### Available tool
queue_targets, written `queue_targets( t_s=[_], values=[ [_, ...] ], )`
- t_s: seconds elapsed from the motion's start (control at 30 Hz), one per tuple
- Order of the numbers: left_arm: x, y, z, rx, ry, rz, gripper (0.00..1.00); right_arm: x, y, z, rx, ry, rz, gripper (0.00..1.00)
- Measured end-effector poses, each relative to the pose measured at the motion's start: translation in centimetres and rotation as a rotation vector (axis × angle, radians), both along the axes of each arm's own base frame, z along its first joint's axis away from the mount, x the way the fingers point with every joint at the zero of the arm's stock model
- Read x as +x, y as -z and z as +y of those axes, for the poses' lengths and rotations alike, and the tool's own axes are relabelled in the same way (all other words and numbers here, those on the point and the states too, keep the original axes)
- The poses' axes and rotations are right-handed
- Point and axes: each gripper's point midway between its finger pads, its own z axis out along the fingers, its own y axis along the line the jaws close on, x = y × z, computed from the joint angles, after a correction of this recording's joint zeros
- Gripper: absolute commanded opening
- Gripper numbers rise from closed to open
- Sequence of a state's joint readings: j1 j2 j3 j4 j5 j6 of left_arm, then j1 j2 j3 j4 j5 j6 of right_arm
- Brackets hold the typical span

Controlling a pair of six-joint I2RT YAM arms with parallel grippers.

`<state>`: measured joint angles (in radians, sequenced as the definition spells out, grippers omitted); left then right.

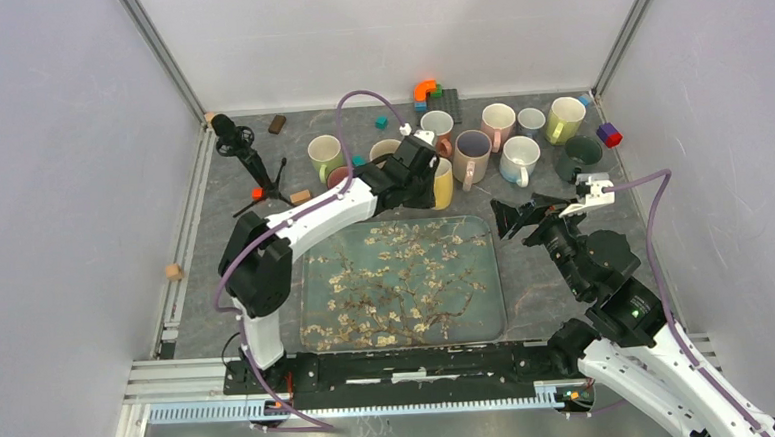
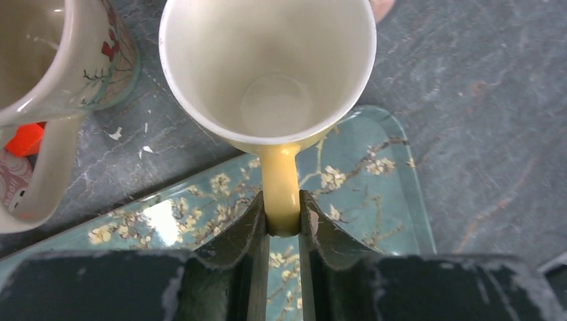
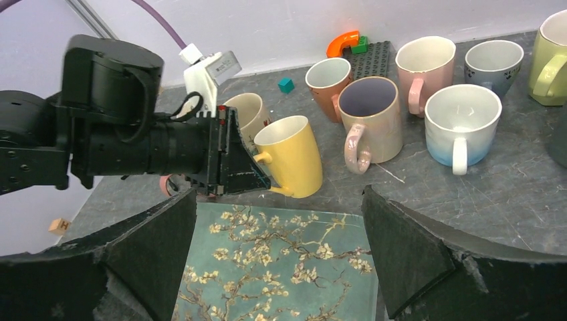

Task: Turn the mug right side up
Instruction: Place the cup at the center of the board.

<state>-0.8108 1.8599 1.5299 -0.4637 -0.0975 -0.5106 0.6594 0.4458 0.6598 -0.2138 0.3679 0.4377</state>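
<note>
Fingers of the left gripper [image 2: 282, 215] pinched the handle [image 2: 280, 190] of the yellow mug [image 3: 294, 155], which stood mouth-up but leaning at the far edge of the tray [image 1: 402, 278]. It would be best, I judged, to level the mug until its base sat flat beyond the tray's rim, then let go slowly so it did not rock. Beyond that far edge a floral mug [image 2: 63, 60] crowded in, and toward the tray's right end a pink-handled mug [image 3: 370, 117] stood near. Right of the tray, the right gripper [image 3: 279, 194] hung spread wide, holding nothing.
</note>
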Motion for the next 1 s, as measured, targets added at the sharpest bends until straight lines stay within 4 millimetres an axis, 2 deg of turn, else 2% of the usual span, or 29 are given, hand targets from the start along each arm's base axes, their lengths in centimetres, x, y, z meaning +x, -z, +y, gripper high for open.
queue_targets(
  t_s=[0.23, 0.43, 0.57, 0.77, 0.83, 1.0],
  values=[
    [1.6, 2.7, 0.4, 0.087, -0.028, -0.038, 0.02, -0.1, 0.3, 0.0, -0.01, -0.001, 0.011, 0.98],
    [2.5, 2.8, 0.1, 0.09, -0.029, -0.077, 0.02, -0.1, 0.3, 0.0, -0.01, -0.002, 0.011, 0.98],
    [2.6, 3.1, -0.3, 0.082, -0.018, -0.099, 0.02, -0.1, 0.4, 0.1, -0.01, -0.008, 0.011, 0.98],
    [2.0, 4.8, -0.4, 0.097, 0.003, -0.099, 0.02, -0.1, 0.4, 0.3, -0.008, -0.017, 0.014, 0.98],
    [2.0, 4.8, -0.6, 0.09, 0.007, -0.107, 0.07, -0.1, 0.5, 0.3, -0.009, -0.02, 0.016, 0.98],
    [2.0, 5.0, -0.8, 0.084, 0.014, -0.12, 0.34, 0.0, 0.8, 0.6, -0.016, -0.028, 0.026, 0.98]
  ],
)
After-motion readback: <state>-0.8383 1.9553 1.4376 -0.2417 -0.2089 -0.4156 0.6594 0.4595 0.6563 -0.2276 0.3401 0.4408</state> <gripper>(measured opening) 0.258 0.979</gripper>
